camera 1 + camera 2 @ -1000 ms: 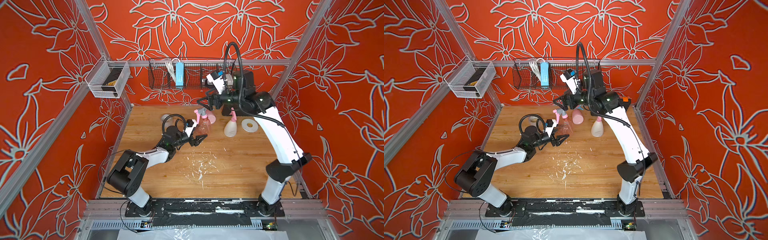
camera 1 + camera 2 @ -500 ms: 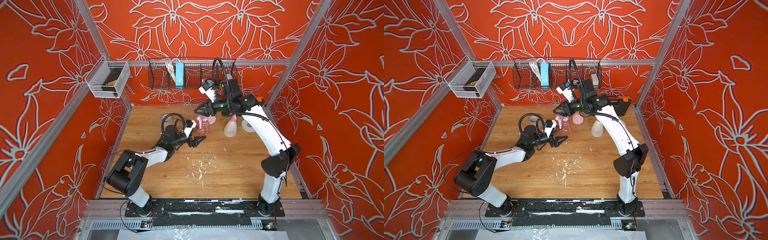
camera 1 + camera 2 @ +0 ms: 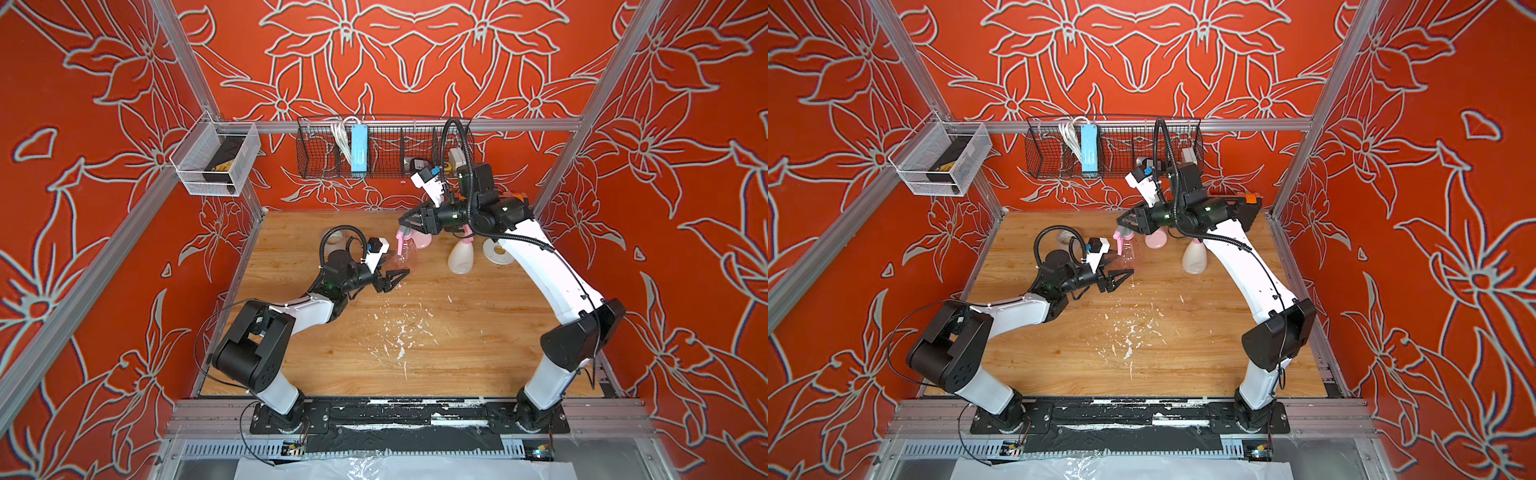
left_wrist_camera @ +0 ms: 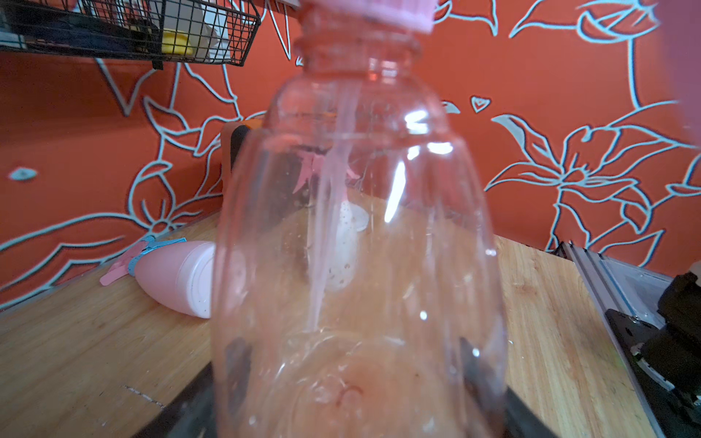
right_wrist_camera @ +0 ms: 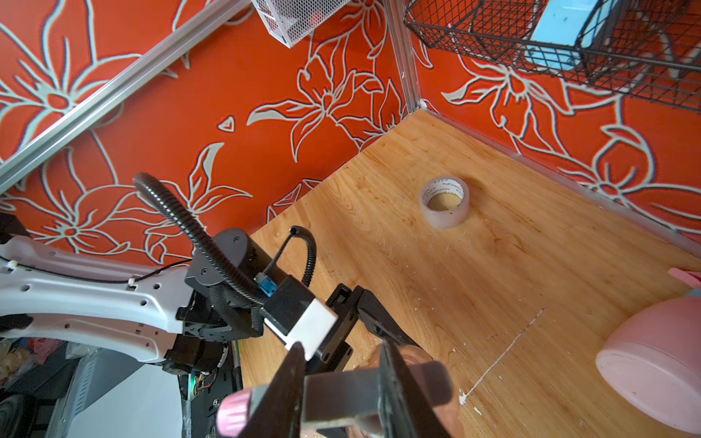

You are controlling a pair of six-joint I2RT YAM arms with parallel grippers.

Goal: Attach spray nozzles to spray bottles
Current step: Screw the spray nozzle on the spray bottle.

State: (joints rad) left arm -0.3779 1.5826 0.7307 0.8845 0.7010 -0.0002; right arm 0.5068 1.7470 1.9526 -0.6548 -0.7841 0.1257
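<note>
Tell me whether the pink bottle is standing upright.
No, the pink bottle lies on its side on the wooden table.

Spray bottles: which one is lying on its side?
The opaque pink bottle, flat on the table. The cream-white bottle and the translucent bottle, in the left claw with the right claw on its nozzle, both stand upright.

**A:** What sort of place is this?

**B:** A robotics lab cell, not a home or shop. An aluminium-profile frame [image 3: 532,125] boxes in a wooden tabletop [image 3: 478,357], with red floral-print panels [image 3: 407,54] as walls.

**A:** What else shows it?

**B:** Two robot arms [image 3: 552,278] stand on black base plates [image 3: 320,417] at the front edge. Corrugated cable conduit [image 5: 182,218] runs along them. A black wire basket [image 3: 320,162] on the back rail holds a blue power strip [image 3: 359,149].
</note>
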